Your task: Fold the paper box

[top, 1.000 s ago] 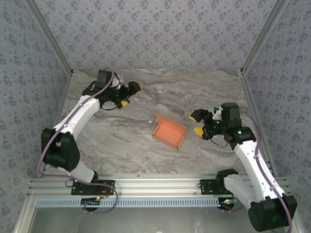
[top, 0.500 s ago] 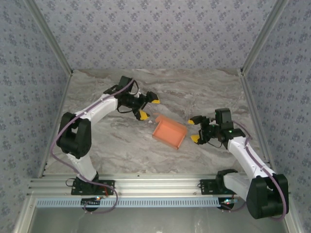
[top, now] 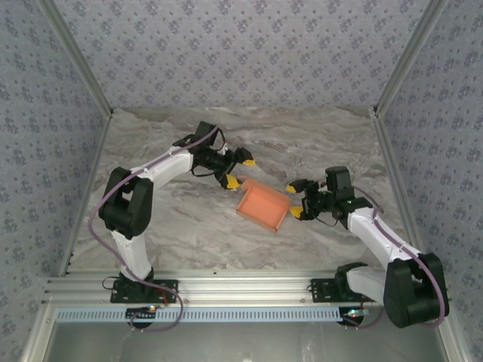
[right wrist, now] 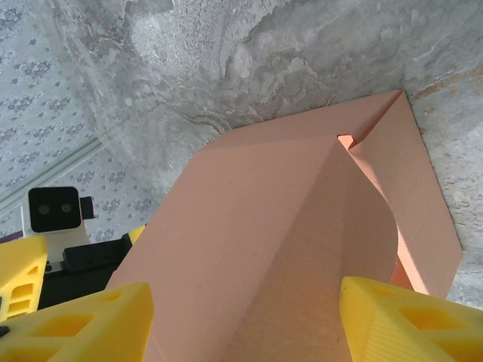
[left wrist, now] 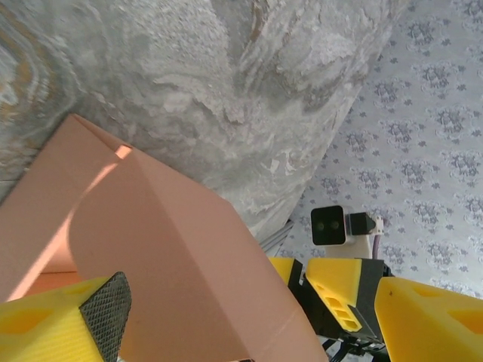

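Observation:
The paper box point(top: 263, 204) is an orange-salmon card piece lying mid-table, its sides creased upward. My left gripper point(top: 240, 172) is open at the box's far-left corner, fingertips just short of the card. My right gripper point(top: 293, 200) is open at the box's right edge, yellow fingers straddling that end. In the left wrist view the box point(left wrist: 173, 249) rises as a folded ridge between my left gripper's point(left wrist: 253, 332) fingers point(left wrist: 53, 324). In the right wrist view the box point(right wrist: 287, 226) spans most of the gap of my right gripper point(right wrist: 245, 324).
The marble table point(top: 166, 219) is bounded by patterned walls on three sides and an aluminium rail point(top: 226, 290) along the near edge. Each wrist view looks across the box at the other gripper and its camera point(left wrist: 328, 225), point(right wrist: 54, 210).
Both arms have swung in from the sides to the box: the left from the far-left corner, the right from the right. Both pairs of jaws have narrowed a little.

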Controlling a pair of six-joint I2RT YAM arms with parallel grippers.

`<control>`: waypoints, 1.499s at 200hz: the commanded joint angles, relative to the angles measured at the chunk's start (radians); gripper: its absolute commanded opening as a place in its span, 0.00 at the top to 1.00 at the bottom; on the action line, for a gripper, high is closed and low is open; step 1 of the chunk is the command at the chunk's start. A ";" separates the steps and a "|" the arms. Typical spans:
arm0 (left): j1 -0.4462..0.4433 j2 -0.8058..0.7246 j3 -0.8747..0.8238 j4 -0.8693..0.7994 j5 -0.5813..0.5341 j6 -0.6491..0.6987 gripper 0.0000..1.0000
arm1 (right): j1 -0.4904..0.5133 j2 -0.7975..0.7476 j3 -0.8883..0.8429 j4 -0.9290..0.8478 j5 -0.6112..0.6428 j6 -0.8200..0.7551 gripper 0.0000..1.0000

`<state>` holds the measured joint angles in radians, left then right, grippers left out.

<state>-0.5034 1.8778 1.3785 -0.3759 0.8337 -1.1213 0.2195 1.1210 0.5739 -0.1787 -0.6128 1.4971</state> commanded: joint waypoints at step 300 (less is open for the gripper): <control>-0.087 0.023 -0.136 -0.012 -0.026 0.112 0.17 | 0.073 0.046 0.043 -0.185 0.179 -0.180 0.42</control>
<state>-0.5850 1.8778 1.2507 -0.3408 0.8215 -1.0706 0.2909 1.1904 0.5861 -0.2722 -0.4660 1.3857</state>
